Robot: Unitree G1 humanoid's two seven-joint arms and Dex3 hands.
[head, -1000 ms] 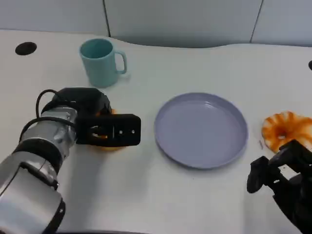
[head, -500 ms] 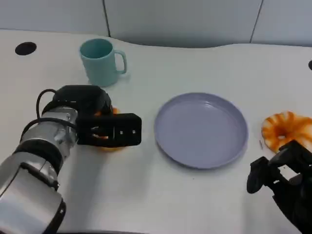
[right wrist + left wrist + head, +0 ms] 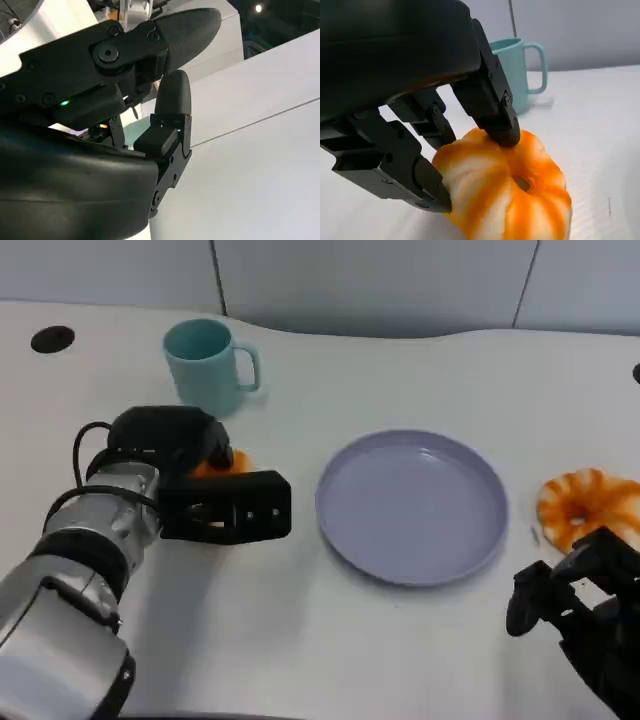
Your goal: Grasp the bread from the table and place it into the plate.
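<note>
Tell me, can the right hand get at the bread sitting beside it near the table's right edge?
Probably yes. The right hand sits just in front of that bread holding nothing, with only bare table between them and nothing in the way.

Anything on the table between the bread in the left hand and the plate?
Nothing visible. The left hand grips the bread, and the head view shows only bare table between it and the plate. The mug stands farther back, off that line.

Left forearm [image 3: 85,570]: ribbed silver casing with looped black cable [image 3: 85,445]. Left hand [image 3: 215,502]: black, blocky, screw-fastened segments. Right hand [image 3: 580,615]: matte black with rounded tips; green indicator light [image 3: 64,103] on its body.
</note>
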